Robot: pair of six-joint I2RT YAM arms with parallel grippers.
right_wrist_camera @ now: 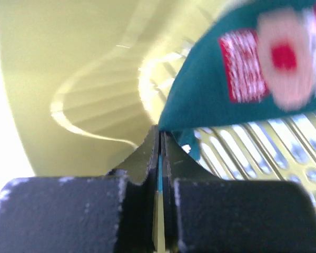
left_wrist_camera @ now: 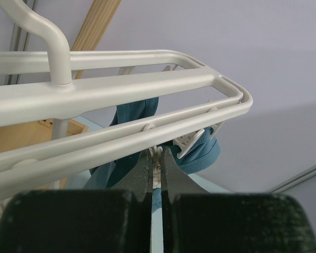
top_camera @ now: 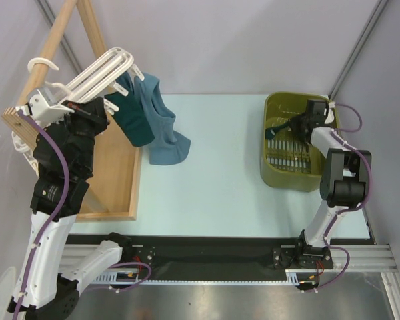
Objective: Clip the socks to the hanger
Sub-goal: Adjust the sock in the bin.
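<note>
Pale table [top_camera: 220,173], hanger [top_camera: 103,67] slanting up-right, left pincer [left_wrist_camera: 156,158] seemingly pinching its clip [left_wrist_camera: 157,151], right pincer [right_wrist_camera: 159,134] clamping teal sock [right_wrist_camera: 210,100].

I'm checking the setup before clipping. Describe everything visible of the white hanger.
The hanger is white plastic: a flat frame of parallel bars with rounded ends, a hook on top and small clips beneath. It is raised beside the wooden rack. A teal sock and a blue sock hang from it. The left gripper is shut on a white piece under the bars, apparently a clip.
</note>
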